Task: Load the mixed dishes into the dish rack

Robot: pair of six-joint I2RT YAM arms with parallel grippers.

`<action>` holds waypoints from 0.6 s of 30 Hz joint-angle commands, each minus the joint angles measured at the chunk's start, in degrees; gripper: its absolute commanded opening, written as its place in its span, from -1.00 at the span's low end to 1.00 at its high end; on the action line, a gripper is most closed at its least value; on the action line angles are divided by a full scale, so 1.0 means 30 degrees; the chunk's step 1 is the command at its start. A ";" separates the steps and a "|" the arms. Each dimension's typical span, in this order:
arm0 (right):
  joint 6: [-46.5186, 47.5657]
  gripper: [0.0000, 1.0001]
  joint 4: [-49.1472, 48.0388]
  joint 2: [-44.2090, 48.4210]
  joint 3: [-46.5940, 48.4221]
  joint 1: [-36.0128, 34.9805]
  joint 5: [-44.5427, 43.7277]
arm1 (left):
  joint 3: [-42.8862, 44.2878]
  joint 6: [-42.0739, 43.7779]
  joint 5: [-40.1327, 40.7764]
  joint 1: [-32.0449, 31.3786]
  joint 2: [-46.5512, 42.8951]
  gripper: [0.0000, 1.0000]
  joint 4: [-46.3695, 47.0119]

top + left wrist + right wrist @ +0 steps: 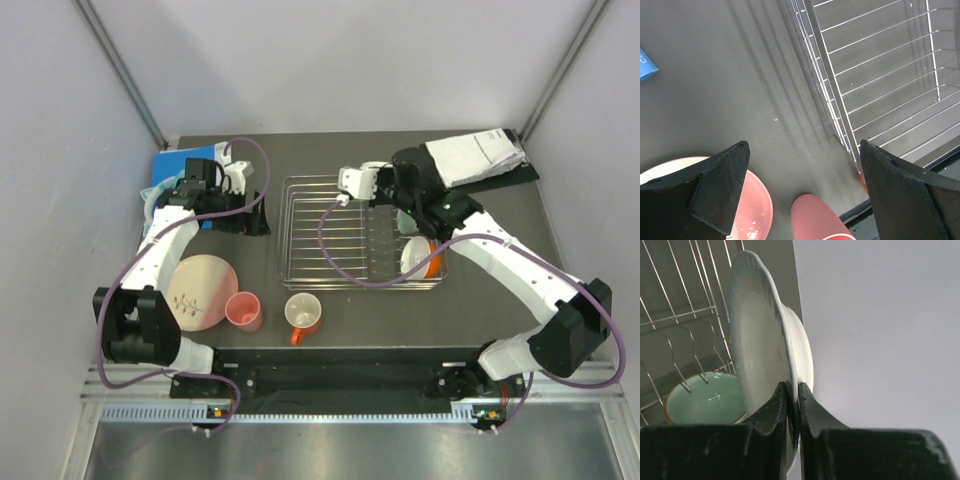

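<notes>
My right gripper is shut on the rim of the white shallow bowl and holds it on edge above the right end of the dish rack. The mint-green bowl lies in the rack below it. The orange white-lined bowl leans in the rack's near right corner. My left gripper is open and empty, above the table left of the rack. The pink cup and the cream-and-pink plate lie below it. The orange mug stands in front of the rack.
A blue book lies at the back left, under the left arm. White papers on a black board lie at the back right. Grey walls close in the table on the left, back and right.
</notes>
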State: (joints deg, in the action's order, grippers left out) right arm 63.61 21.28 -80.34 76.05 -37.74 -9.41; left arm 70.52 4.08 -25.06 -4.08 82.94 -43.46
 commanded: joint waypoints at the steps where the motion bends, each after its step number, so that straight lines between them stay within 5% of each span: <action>1: 0.1996 -1.00 -0.3781 0.0383 0.0256 0.0742 0.0558 | 0.0194 -0.0070 0.0062 -0.0047 -0.0400 0.92 0.0776; 18: 0.3639 -1.00 -0.5305 -0.1609 0.0753 0.1358 0.2168 | -0.0479 0.0047 0.0413 -0.0047 -0.0487 0.93 0.1011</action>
State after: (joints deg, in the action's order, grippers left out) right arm 72.01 15.79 -85.60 74.65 -34.20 -4.71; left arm 69.73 3.99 -24.36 -4.08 82.94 -42.44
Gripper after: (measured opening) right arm 0.060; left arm 0.962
